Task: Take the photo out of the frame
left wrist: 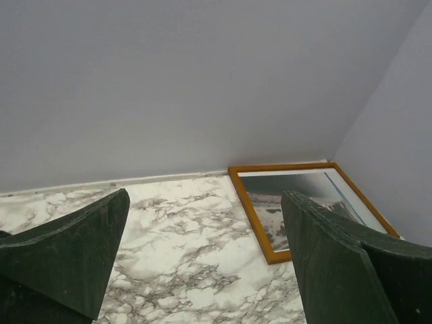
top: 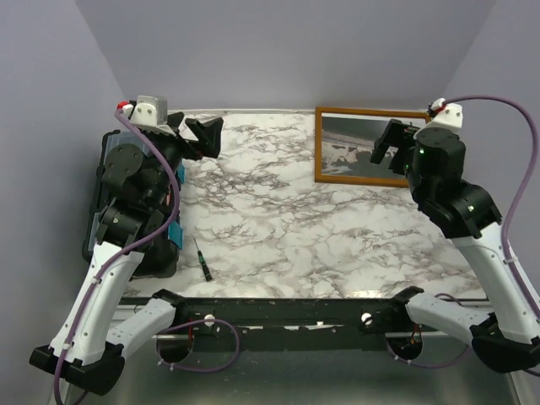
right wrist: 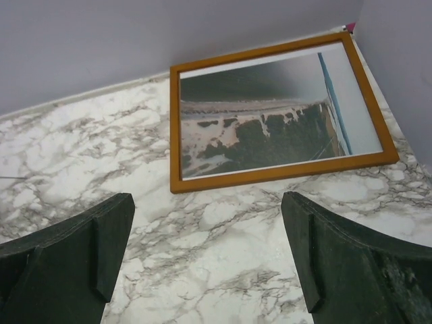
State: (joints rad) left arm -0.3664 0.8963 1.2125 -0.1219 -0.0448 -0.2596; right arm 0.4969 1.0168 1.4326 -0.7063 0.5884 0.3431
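Frame point(top: 354, 178) flat on table point(top: 278, 211) at upper right of top view, near back wall, photo point(top: 348, 150) inside it, toolbox point(top: 156, 260) at left edge, screwdriver point(top: 203, 260) just right of toolbox, lower left

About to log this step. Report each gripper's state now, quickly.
Left gripper: open, holding nothing.
Right gripper: open, holding nothing, not touching the frame.
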